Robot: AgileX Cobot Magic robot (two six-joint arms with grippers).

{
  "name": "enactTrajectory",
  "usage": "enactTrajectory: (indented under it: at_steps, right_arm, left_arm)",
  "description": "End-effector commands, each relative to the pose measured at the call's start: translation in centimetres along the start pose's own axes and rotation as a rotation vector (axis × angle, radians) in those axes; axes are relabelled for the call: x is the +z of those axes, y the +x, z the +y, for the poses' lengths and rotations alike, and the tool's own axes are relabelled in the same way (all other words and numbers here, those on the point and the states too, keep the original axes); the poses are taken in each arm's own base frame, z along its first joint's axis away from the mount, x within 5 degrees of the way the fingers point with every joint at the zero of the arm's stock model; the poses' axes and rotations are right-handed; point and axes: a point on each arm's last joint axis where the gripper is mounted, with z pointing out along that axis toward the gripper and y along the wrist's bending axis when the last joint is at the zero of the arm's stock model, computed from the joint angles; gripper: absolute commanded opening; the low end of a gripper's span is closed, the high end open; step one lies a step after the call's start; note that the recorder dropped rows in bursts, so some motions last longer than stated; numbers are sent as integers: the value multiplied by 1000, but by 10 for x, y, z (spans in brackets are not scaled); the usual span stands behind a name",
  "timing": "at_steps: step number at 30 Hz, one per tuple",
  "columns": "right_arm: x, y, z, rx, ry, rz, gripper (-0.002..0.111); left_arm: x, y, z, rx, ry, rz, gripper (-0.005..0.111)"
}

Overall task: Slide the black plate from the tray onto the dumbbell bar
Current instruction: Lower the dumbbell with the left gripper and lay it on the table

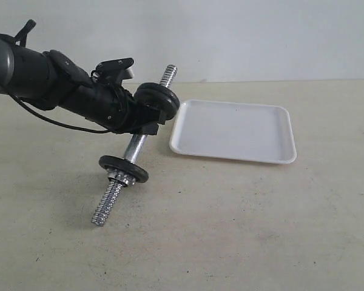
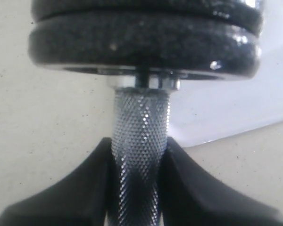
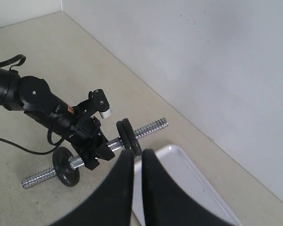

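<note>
Black round metal plate sits on the chrome steel dumbbell bar beside a matching disc, at nine o'clock of the shallow white plastic tray; left gripper clamps the bar's knurled middle; right gripper has its fingers pressed together, gripping nothing.

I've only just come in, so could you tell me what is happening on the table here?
The left gripper is clamped on the knurled middle of the dumbbell bar, next to the white tray. A pair of black plates sits stacked on the bar just beyond the gripper, and a single plate sits toward the near end. No plate lies in the tray. The right gripper is shut, holds nothing and hangs above the scene.
</note>
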Motion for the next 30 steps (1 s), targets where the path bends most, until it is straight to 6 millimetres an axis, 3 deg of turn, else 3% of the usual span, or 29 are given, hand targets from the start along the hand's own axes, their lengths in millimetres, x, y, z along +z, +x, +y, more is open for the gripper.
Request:
enactTrajectory:
  at_steps: [1,5,11,30]
  right_arm:
    - [-5,-2,2,2,-1,-15,4]
    - [-5,-2,2,2,-1,-15,4]
    - [-5,-2,2,5,-3,-16,4]
    - [-5,-3,3,10,-7,-20,4]
  left_arm:
    - [-34,-42,-1,-41,-37,-205,4]
    - [-30,-39,1,-46,-33,-185,4]
    - [-4,-20,9,-64,-14,-87,4]
    - [-2,-18,9,-27,-16,-82,4]
